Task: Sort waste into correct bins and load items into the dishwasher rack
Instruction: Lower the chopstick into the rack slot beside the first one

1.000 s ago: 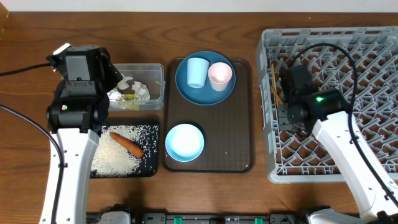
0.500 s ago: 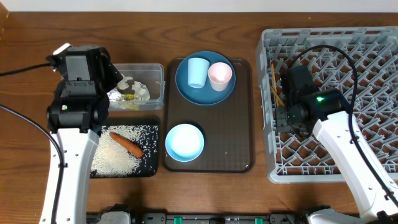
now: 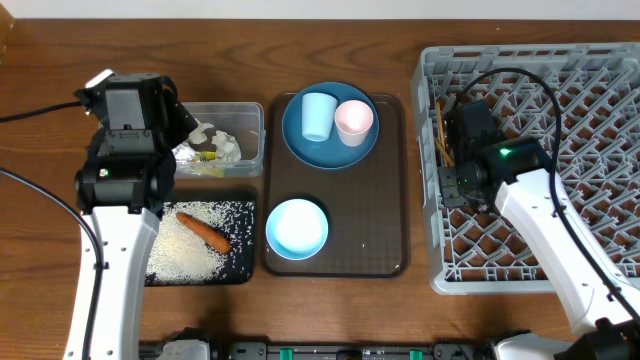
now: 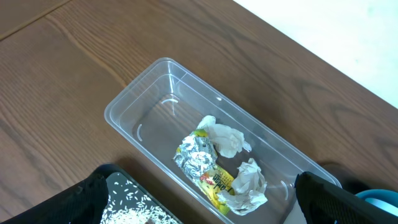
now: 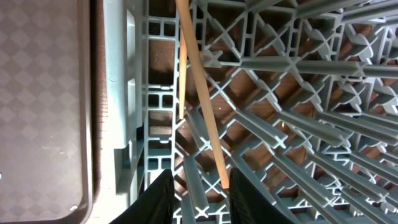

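Observation:
Two wooden chopsticks (image 5: 196, 74) lie in the grey dishwasher rack (image 3: 600, 120) by its left wall. My right gripper (image 5: 202, 177) hovers over their near ends, its jaws a little apart with one chopstick's end between them. My left gripper (image 4: 205, 208) stands wide open above the clear tub (image 4: 137, 99), which holds crumpled white paper (image 4: 230, 140) and the silver-yellow wrapper (image 4: 199, 158). The carrot (image 3: 205, 232) lies on rice grains (image 3: 185, 255) in the black tray (image 3: 240, 270). The blue plate (image 3: 330, 150) carries the light blue cup (image 3: 318, 115) and pink cup (image 3: 353, 122).
The white bowl with a blue inside (image 3: 296, 228) sits on the brown serving tray (image 3: 370, 240), in front of the plate. That tray lies between the two bins on the left and the rack on the right. The rack's pegs stand close around my right gripper.
My right gripper has slid a little toward the rack's left wall, and its jaws have narrowed slightly. The left arm has not moved.

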